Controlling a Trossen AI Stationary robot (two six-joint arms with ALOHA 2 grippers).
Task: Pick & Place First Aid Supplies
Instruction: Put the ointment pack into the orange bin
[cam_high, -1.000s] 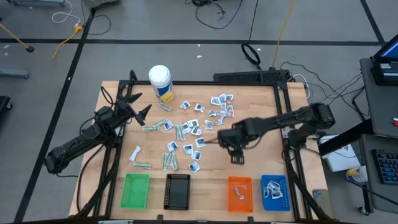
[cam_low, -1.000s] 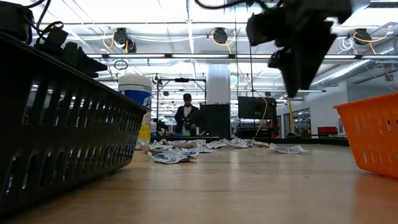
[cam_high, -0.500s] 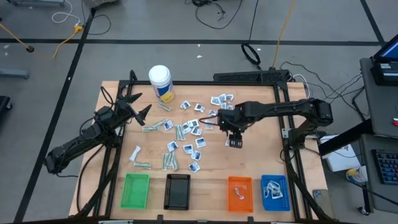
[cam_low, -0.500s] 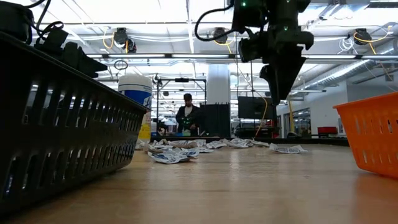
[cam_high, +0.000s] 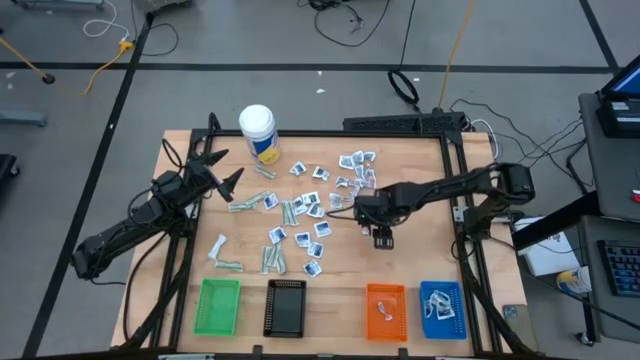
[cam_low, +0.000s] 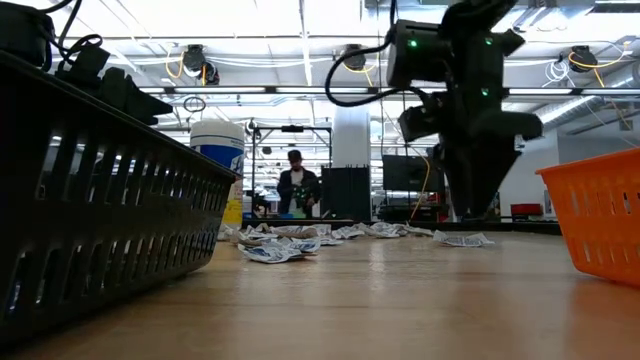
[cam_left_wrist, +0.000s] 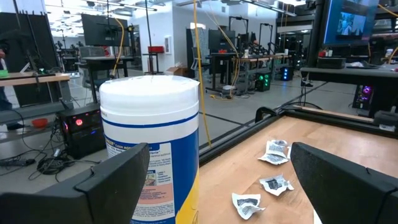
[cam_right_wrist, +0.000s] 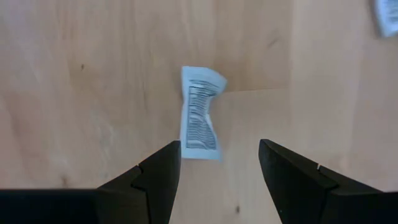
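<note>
Packets (cam_high: 310, 205) mid-table — right gripper (cam_high: 382, 238) just beside

We are seeing a pale wooden table (cam_high: 420, 270) with a smooth, lightly grained matt top. The sachet (cam_right_wrist: 200, 115) lying on it is looking like thin white printed paper or foil, creased and slightly curled. The right gripper (cam_right_wrist: 214, 171) is showing matt black, smooth plastic-looking fingers (cam_right_wrist: 155, 174). The left gripper (cam_left_wrist: 217, 180) is looking equally dark and matt. The bottle (cam_left_wrist: 151, 146) is appearing as smooth white plastic with a glossy printed label. The orange tray (cam_low: 598, 215) and black tray (cam_low: 95, 200) are showing slotted, moulded plastic walls.
</note>
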